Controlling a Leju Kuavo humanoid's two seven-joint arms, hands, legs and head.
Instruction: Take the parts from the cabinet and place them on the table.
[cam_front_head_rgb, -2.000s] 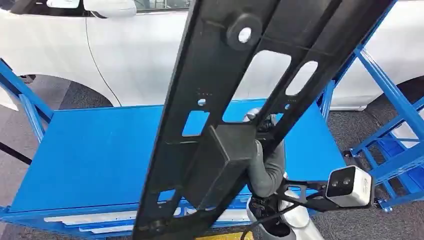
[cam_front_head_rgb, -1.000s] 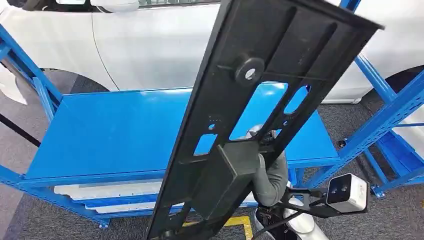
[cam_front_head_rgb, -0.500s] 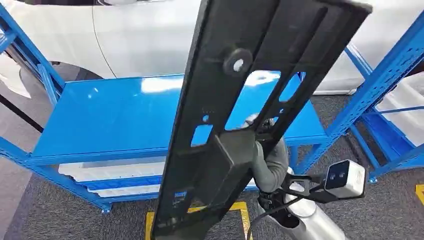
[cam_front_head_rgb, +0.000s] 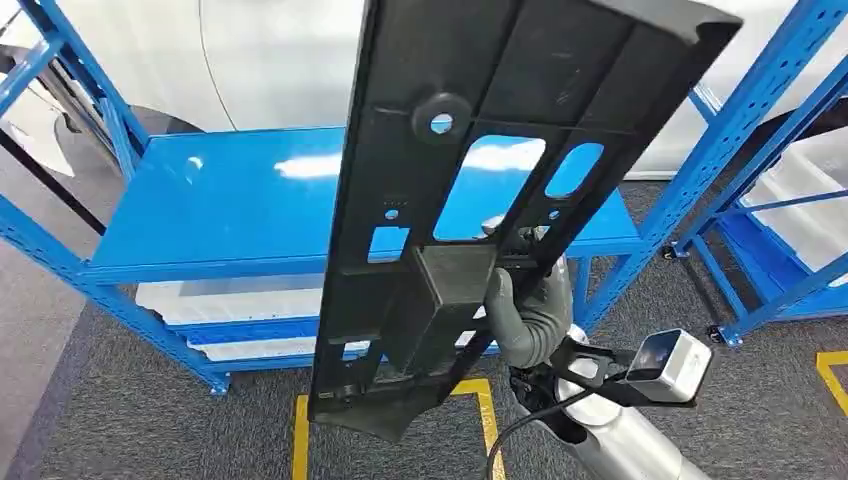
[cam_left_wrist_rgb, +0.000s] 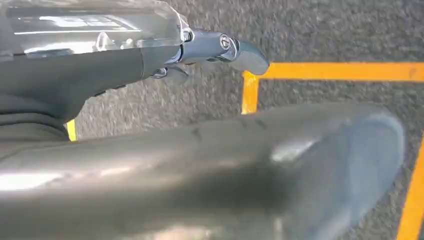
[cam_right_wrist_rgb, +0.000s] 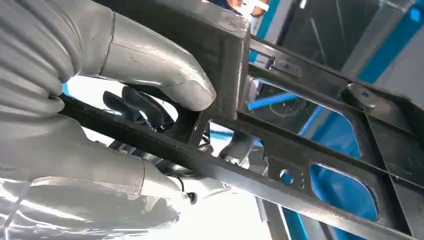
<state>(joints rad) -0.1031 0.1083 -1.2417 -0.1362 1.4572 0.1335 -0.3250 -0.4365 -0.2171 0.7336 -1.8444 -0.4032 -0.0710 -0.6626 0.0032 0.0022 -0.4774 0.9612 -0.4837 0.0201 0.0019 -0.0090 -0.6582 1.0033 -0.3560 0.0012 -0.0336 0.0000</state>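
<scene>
A long black plastic part (cam_front_head_rgb: 480, 200) with cut-out slots and a boxy block stands nearly upright in front of me in the head view. My right hand (cam_front_head_rgb: 530, 310) grips it by its edge beside the block. The right wrist view shows the grey thumb (cam_right_wrist_rgb: 150, 65) pressed on the part's frame (cam_right_wrist_rgb: 320, 145), with dark fingers curled behind a rib. The blue table (cam_front_head_rgb: 230, 210) lies beyond the part, its top bare. My left hand (cam_left_wrist_rgb: 150, 55) hangs above grey carpet with nothing in it, fingers stretched out.
A white car (cam_front_head_rgb: 280, 60) stands behind the table. White trays (cam_front_head_rgb: 230, 300) sit on the table's lower shelf. A blue rack (cam_front_head_rgb: 760, 140) with pale bins rises at the right. Yellow floor tape (cam_front_head_rgb: 300, 440) marks the carpet near me.
The whole view has shifted: the camera moved, and the table now sits farther off with more floor showing. The part stays in my right hand, standing a little more upright.
</scene>
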